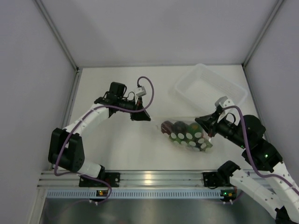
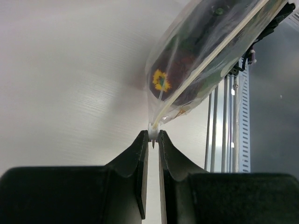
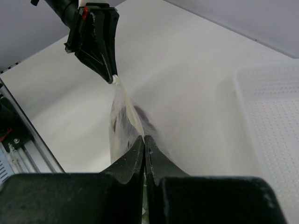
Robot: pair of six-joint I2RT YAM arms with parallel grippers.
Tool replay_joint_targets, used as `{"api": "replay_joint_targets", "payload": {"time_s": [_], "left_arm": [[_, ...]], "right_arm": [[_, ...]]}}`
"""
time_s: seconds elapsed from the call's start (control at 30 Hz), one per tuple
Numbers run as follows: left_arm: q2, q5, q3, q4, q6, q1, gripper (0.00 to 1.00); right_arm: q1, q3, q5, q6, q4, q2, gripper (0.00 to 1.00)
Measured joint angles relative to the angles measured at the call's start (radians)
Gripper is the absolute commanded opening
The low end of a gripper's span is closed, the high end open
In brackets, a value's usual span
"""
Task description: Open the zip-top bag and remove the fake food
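The clear zip-top bag [image 1: 184, 132] hangs stretched between my two grippers, just above the table. The fake food [image 1: 187, 135] fills it: dark maroon, green and round pieces, and a yellow flower-like spot [image 2: 160, 80]. My left gripper [image 1: 149, 118] is shut on the white zipper slider [image 2: 154, 132] at the bag's left end, seen in the left wrist view [image 2: 153, 136]. My right gripper [image 1: 204, 123] is shut on the bag's right top edge [image 3: 124, 119], jaws pressed together [image 3: 144, 138]. The left gripper also shows in the right wrist view [image 3: 112, 77].
A rigid translucent tub [image 1: 210, 86] stands at the back right, close behind the right gripper, and shows in the right wrist view [image 3: 271, 121]. A metal rail [image 1: 149, 179] runs along the near table edge. Grey walls enclose the table on three sides.
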Motion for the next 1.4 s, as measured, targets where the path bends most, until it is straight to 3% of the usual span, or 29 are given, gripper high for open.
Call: {"api": "replay_joint_targets", "payload": {"time_s": [0.1,0.13,0.2,0.23,0.27,0.37,0.43,0.63,0.83,1.07,1.17,1.4], "left_arm": [[-0.012,-0.014,-0.023,0.043,-0.049,0.000,0.07],[-0.016,-0.018,-0.026,0.054,-0.063,0.001,0.22],[-0.026,-0.026,-0.030,0.076,-0.089,0.002,0.33],[-0.037,-0.035,-0.034,0.089,-0.106,0.002,0.51],[-0.052,-0.050,-0.037,0.102,-0.122,0.000,0.57],[-0.108,-0.110,-0.039,0.143,-0.183,-0.021,0.64],[-0.150,-0.155,-0.031,0.160,-0.207,-0.052,0.81],[-0.187,-0.356,0.047,0.277,-0.254,-0.206,0.79],[-0.150,-0.380,0.066,0.352,-0.222,-0.356,0.73],[-0.128,-0.290,0.061,0.390,-0.208,-0.358,0.74],[-0.132,-0.311,0.056,0.415,-0.213,-0.358,0.81],[-0.161,-0.343,0.040,0.443,-0.231,-0.351,0.74]], "right_arm": [[0.000,0.000,0.003,0.003,0.001,0.002,0.00],[0.000,0.000,-0.002,0.003,0.001,0.003,0.00],[0.000,0.000,-0.019,0.002,0.006,0.003,0.00],[0.000,0.000,-0.031,0.002,0.010,0.001,0.00],[0.000,-0.001,-0.044,0.002,0.016,-0.003,0.00],[0.000,-0.018,-0.097,-0.002,0.042,-0.030,0.00],[0.000,-0.028,-0.138,-0.008,0.053,-0.045,0.00],[0.000,-0.029,-0.241,-0.036,0.055,-0.035,0.00],[0.000,-0.029,-0.295,-0.051,0.053,-0.012,0.00],[0.000,-0.029,-0.298,-0.055,0.053,-0.013,0.00],[0.000,-0.029,-0.294,-0.058,0.053,-0.013,0.00],[0.000,-0.029,-0.288,-0.060,0.054,-0.013,0.00]]}}
